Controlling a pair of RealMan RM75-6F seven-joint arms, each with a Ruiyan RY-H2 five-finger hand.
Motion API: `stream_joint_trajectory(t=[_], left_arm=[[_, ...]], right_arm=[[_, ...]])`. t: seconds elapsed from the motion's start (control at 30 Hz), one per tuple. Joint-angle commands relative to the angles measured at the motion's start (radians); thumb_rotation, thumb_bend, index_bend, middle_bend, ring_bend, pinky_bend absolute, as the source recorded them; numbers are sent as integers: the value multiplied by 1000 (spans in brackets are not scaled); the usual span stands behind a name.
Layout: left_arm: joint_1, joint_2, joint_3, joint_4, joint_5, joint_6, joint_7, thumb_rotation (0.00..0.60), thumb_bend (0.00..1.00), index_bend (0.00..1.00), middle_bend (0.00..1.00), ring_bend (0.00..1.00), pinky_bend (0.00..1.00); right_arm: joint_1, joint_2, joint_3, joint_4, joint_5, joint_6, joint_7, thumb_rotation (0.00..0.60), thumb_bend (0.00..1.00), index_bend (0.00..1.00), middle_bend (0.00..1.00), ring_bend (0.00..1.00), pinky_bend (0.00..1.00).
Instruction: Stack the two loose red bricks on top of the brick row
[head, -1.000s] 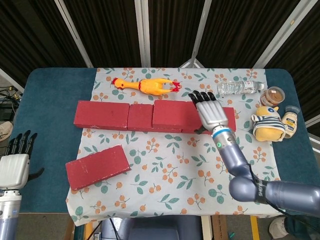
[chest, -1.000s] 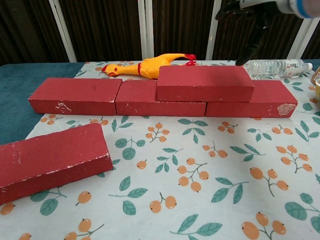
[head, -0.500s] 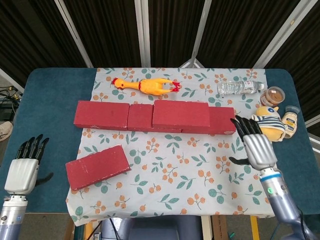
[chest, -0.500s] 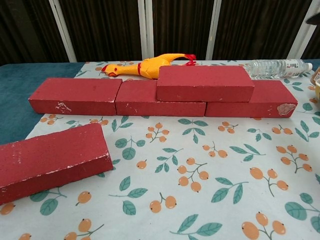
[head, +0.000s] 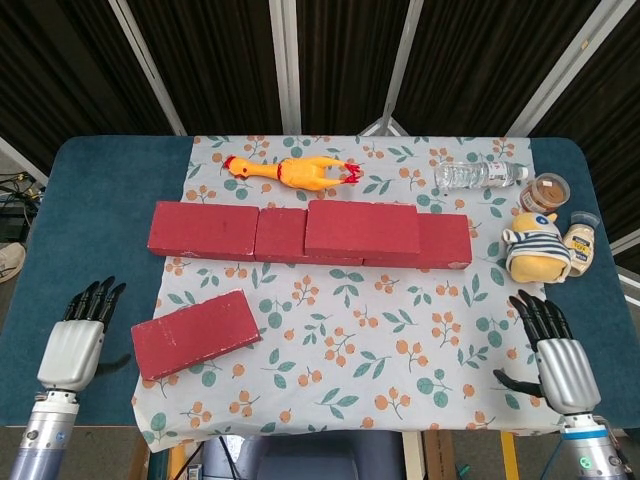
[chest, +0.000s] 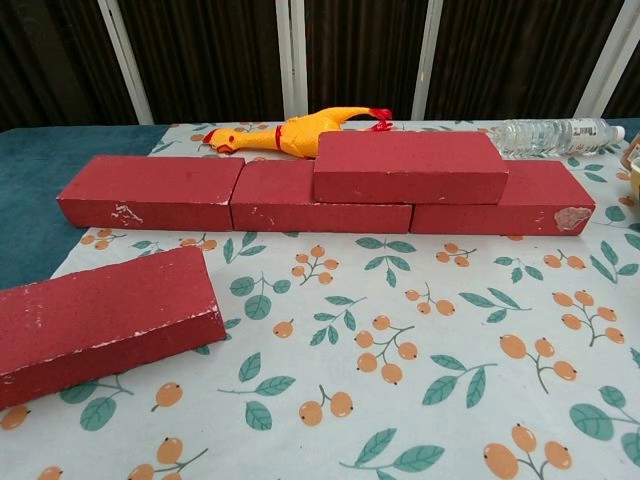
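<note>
A row of red bricks (head: 203, 229) (chest: 150, 190) runs across the patterned cloth. One red brick (head: 361, 229) (chest: 410, 166) lies stacked on the row's right half. A loose red brick (head: 195, 333) (chest: 100, 318) lies flat on the cloth at the front left, angled. My left hand (head: 75, 342) hovers left of that brick over the blue table, fingers apart and empty. Near the front right corner my right hand (head: 556, 360) is open, holding nothing. Neither hand shows in the chest view.
A yellow rubber chicken (head: 292, 171) (chest: 295, 131) lies behind the row. At the back right are a water bottle (head: 480, 175) (chest: 552, 135), a brown jar (head: 545, 192), a striped plush toy (head: 537, 246) and a small bottle (head: 580, 243).
My right hand has drawn back from the stacked brick to the front right corner. My left hand has shifted right and slightly forward toward the loose brick. The bricks have not moved.
</note>
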Motion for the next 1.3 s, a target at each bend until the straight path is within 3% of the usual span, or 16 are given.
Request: stream_joint_trajectory(t=[0.03, 0.27, 0.4, 0.8, 1.3], left_arm=[[-13, 7, -4, -90, -78, -43, 68, 600, 0, 0, 0, 0, 118], [-73, 19, -37, -269, -266, -89, 280, 600, 0, 0, 0, 0, 109], [-108, -15, -55, -298, -335, -81, 365, 600, 0, 0, 0, 0, 102], [-221, -211, -126, -180, -569, -89, 455, 600, 0, 0, 0, 0, 82], [-278, -321, -111, -85, -588, -90, 426, 600, 0, 0, 0, 0, 80]], right_arm=[[-18, 6, 11, 17, -14, 2, 30, 600, 59, 0, 27, 0, 0], [-36, 34, 26, 28, -31, -21, 81, 600, 60, 0, 27, 0, 0], [-49, 40, 38, 29, -40, -21, 94, 600, 61, 0, 27, 0, 0], [-67, 39, 80, 35, -34, -62, 103, 600, 60, 0, 27, 0, 0], [-99, 37, 132, 39, -23, -71, 81, 600, 60, 0, 27, 0, 0]])
